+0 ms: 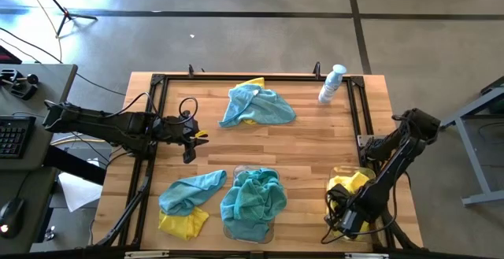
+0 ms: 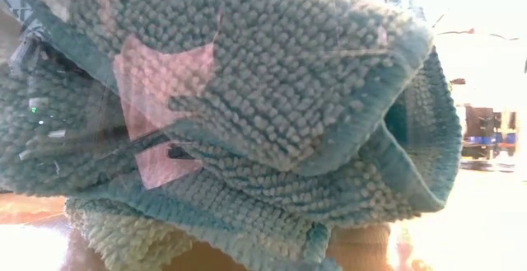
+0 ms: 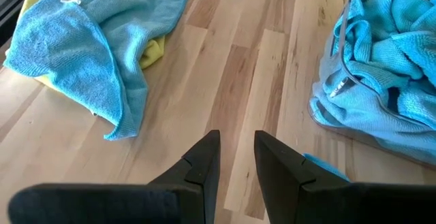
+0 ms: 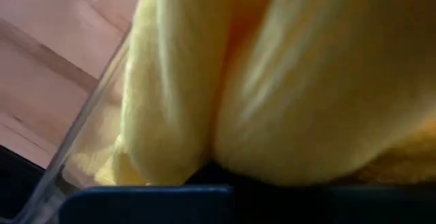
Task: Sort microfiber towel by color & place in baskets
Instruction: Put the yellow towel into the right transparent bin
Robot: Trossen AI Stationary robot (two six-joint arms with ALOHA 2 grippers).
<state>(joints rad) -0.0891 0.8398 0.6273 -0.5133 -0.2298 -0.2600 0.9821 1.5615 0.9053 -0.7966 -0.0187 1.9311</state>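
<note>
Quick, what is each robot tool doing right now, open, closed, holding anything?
Left tool: open, empty, above the table.
Right tool: down in the basket against a yellow towel; cannot tell.

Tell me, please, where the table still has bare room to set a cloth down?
Bare wood lies between the far teal-and-yellow cloth pile and the clear plastic basket of teal cloths, stretching toward the white spray bottle. The near edge is crowded.

A robotics lab or workshop: a bare concrete floor with dark seams, a wooden surface framed by black rails, and at nine o'clock a desk carrying a keyboard, mouse and loose cables.
</note>
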